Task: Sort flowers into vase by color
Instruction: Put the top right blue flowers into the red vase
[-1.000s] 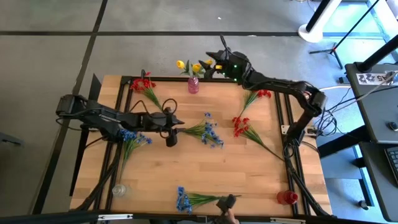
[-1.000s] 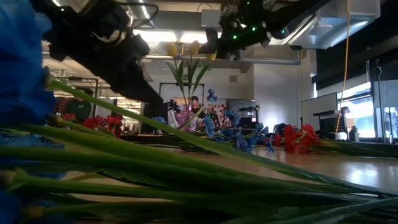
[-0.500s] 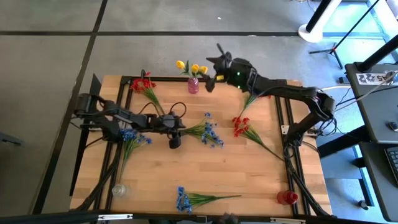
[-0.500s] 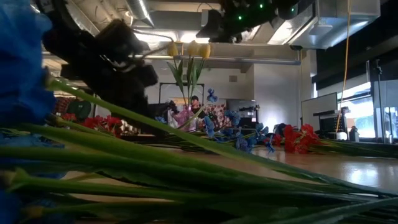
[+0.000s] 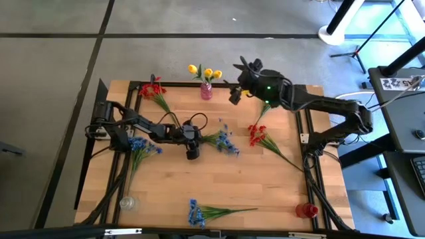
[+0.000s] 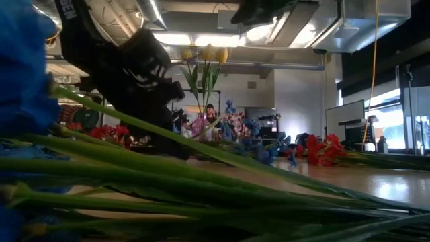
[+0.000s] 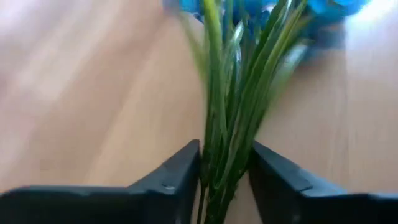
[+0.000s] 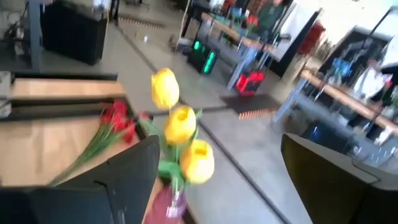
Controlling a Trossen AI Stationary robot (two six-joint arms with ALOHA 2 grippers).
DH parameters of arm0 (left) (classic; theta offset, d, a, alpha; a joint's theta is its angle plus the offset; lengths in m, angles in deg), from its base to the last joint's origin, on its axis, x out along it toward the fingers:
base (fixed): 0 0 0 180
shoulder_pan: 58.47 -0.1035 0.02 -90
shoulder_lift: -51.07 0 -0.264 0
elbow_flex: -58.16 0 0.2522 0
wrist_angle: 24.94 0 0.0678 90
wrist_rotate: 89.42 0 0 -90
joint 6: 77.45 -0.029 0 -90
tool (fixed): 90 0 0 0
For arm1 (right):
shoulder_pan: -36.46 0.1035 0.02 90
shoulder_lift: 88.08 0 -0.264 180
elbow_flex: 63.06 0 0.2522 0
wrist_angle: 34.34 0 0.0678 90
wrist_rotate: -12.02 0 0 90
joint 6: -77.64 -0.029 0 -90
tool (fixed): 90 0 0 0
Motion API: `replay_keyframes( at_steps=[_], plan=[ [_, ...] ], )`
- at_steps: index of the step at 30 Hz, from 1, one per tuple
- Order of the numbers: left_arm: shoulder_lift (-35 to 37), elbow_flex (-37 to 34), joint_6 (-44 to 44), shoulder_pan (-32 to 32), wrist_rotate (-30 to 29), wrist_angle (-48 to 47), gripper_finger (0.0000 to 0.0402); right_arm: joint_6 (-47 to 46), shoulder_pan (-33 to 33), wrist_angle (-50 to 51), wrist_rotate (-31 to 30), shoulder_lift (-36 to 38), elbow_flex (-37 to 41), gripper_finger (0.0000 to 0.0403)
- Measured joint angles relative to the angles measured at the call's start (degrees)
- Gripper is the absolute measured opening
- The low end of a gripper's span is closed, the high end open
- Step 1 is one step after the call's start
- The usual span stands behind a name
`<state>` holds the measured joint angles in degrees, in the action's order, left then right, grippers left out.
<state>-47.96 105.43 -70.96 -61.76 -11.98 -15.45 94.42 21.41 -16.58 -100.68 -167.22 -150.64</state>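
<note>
From above, the left gripper [image 5: 193, 139] lies low at the table's [image 5: 219, 186] middle, at the stem end of a blue flower bunch [image 5: 222, 141], while the right gripper [image 5: 234, 93] hangs beside the pink vase [image 5: 206, 91] holding yellow tulips [image 5: 204, 71]. Red flowers [image 5: 154, 89] and other blue bunches lie scattered. The left wrist view shows the fingers [image 7: 174, 180] straddling the green stems [image 7: 233, 124] closely (contact cannot be told). In the right wrist view the fingers [image 8: 134, 174] stand wide apart, empty, tulips [image 8: 180, 127] between them.
</note>
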Motion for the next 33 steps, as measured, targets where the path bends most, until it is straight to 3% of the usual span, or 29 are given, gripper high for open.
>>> replay_keyframes(
  at_steps=[6, 11, 19, 22, 26, 29, 33],
  plan=[
    [8.1, 0.2, -3.8, 2.8, -1.0, 5.3, 0.0012, -1.2, 5.7, 3.3, 1.3, 6.2, 3.9, 0.0333],
    [17.6, 0.3, -7.6, 3.3, 3.6, 11.6, 0.0015, -7.8, 11.5, -1.2, 6.1, 14.5, 14.4, 0.0333],
    [19.5, 0.2, -7.7, 2.8, 14.4, 34.3, 0.0006, -10.9, 22.1, -4.5, 1.2, 25.2, 35.5, 0.0333],
    [17.0, 0.2, -7.2, 2.9, 17.1, 44.6, 0.0007, -15.0, 23.0, -11.5, 1.4, 24.6, 43.1, 0.0333],
    [11.3, 0.2, -6.7, 2.8, 17.4, 55.4, 0.0007, -16.8, 22.9, -35.8, 3.1, 19.3, 49.7, 0.0333],
    [6.2, 0.3, -6.5, 2.8, 17.3, 62.0, 0.0007, -14.3, 22.9, -49.9, 4.2, 13.5, 49.3, 0.0333],
    [0.5, 2.0, -5.1, 2.3, 16.7, 66.4, 0.0007, -10.1, 22.4, -55.1, 5.0, 6.8, 43.3, 0.0333]
  ],
)
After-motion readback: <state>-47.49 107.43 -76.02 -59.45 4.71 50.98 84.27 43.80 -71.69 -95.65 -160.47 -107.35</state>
